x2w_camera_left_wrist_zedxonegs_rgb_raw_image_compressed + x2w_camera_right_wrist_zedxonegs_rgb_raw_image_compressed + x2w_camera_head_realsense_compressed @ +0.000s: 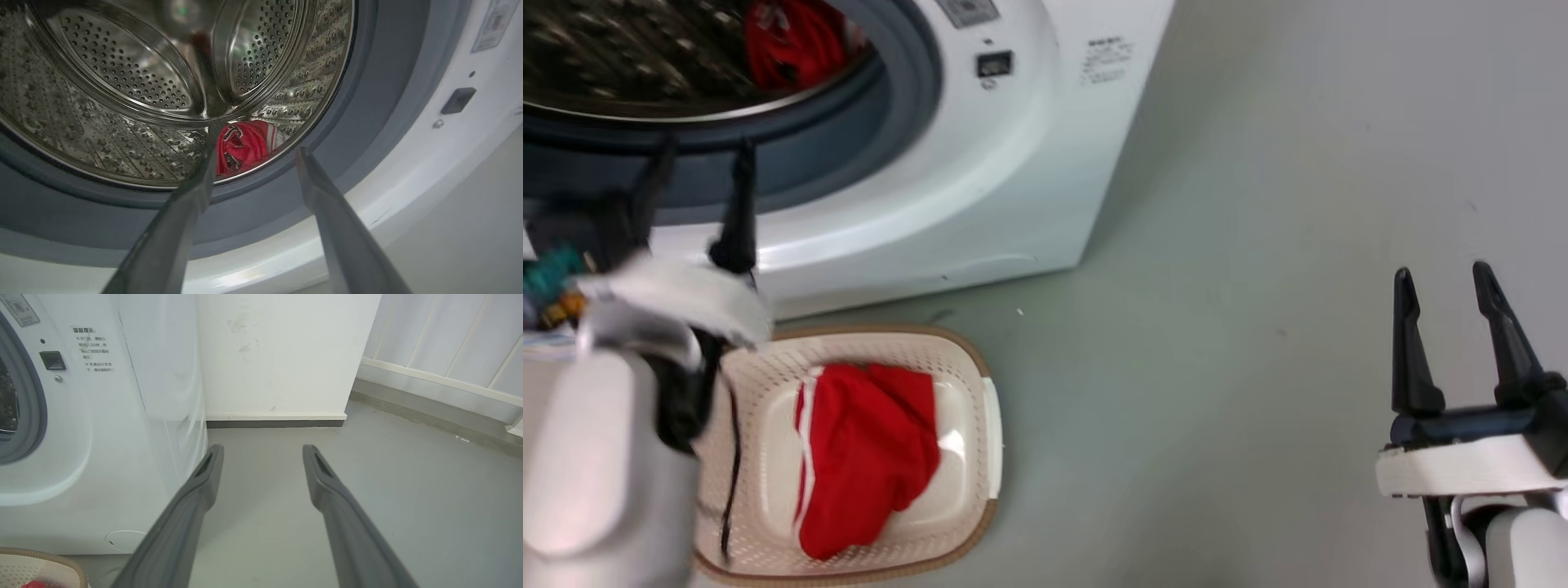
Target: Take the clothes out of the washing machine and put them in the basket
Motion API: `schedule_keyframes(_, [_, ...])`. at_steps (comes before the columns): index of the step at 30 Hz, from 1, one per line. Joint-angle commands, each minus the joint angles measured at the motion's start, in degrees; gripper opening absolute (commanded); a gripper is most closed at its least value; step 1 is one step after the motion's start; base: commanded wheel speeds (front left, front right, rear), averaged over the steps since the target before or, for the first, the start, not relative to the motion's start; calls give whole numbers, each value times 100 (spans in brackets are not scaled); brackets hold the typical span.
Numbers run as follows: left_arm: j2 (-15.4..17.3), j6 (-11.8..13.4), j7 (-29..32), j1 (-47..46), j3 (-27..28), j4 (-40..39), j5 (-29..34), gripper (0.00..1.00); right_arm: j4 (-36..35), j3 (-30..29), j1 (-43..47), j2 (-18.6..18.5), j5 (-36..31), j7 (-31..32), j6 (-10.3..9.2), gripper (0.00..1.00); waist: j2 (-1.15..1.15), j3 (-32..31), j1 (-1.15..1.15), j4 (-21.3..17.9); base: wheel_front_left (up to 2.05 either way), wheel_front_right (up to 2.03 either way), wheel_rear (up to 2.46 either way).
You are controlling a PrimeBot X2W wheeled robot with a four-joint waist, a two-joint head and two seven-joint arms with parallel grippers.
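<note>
The white washing machine stands at the upper left with its porthole open. One red garment lies inside the steel drum; the left wrist view shows it low at the drum's front right. Another red garment with white stripes lies in the cream basket on the floor before the machine. My left gripper is open, its fingers pointing at the grey door seal just below the drum opening, empty. My right gripper is open and empty over bare floor at the right.
Grey floor spreads to the right of the machine and basket. In the right wrist view a white wall with a dark skirting stands behind the machine, and a pale panelled wall runs along the right.
</note>
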Motion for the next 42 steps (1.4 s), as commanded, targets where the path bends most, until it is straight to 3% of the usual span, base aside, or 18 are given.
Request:
schedule_keyframes(1, [73, -25, 113, -138, 13, 26, -52, 100, -35, 15, -140, 10, 56, -12, -6, 100, 0, 314, 0, -247, 0, 0, 0])
schedule_keyframes(10, [1210, -31, 1859, -1900, 14, 384, -438, 100, -155, 246, -397, 15, 476, -12, -6, 100, 0, 1251, 0, -880, 0, 0, 0])
schedule_keyframes(18, [2049, -37, 3441, -3671, -628, 1162, -769, 100, -171, 417, -564, 15, 793, -12, -6, 100, 0, 1916, 0, -1273, 0, 0, 0])
schedule_keyframes(27, [2472, -38, 5122, -5379, -1293, 2265, -1013, 100, -154, 807, -669, 12, 1078, -12, -6, 100, 0, 2355, 0, -1715, 0, 0, 0])
schedule_keyframes(33, [2431, -39, 5520, -5846, -1578, 2852, -896, 100, -168, 876, -647, 13, 1146, -12, -6, 100, 0, 2498, 0, -1799, 0, 0, 0])
schedule_keyframes(39, [2388, -39, 5532, -6008, -1796, 3318, -821, 100, -196, 845, -608, 12, 1183, -12, -6, 100, 0, 2558, 0, -1784, 0, 0, 0])
schedule_keyframes(41, [2406, -39, 5370, -6057, -1841, 3375, -867, 0, -191, 841, -612, 12, 1195, -12, -6, 100, 0, 2567, 0, -1786, 0, 0, 0])
schedule_keyframes(42, [2427, -39, 5312, -6063, -1877, 3410, -882, 0, -184, 840, -616, 12, 1200, -12, -6, 100, 0, 2566, 0, -1785, 0, 0, 0])
